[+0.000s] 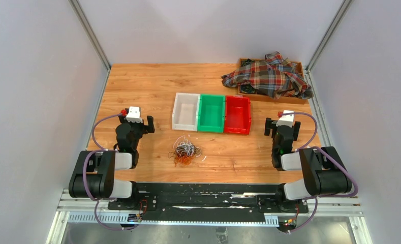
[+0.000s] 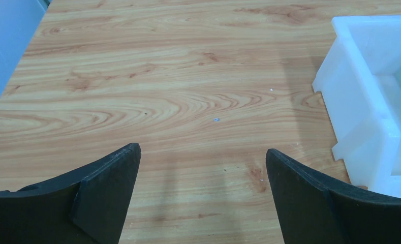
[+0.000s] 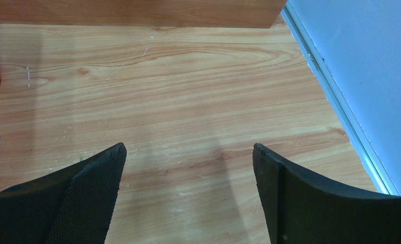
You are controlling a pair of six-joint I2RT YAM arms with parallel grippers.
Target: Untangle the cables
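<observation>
Now my left pincer (image 2: 203, 157) and my right pincer (image 3: 188, 152) are both wide apart and hold nothing. Close to me, between my arms, lies the small messy heap of thin white, orange and black cables (image 1: 185, 151). I think I should come down softly, pinch one loose end at the edge, pin the heap with my other pincer and pull slowly. Behind the heap sit a white plastic bin (image 1: 186, 113), a green plastic bin (image 1: 211, 113) and a red plastic bin (image 1: 237, 114), side by side. The light wooden table (image 1: 137, 86) looks smooth. Far back, a checked cloth shirt (image 1: 269, 76) lies over a brown wooden tray (image 1: 274, 99). Pale walls (image 1: 35, 76) stand around.
</observation>
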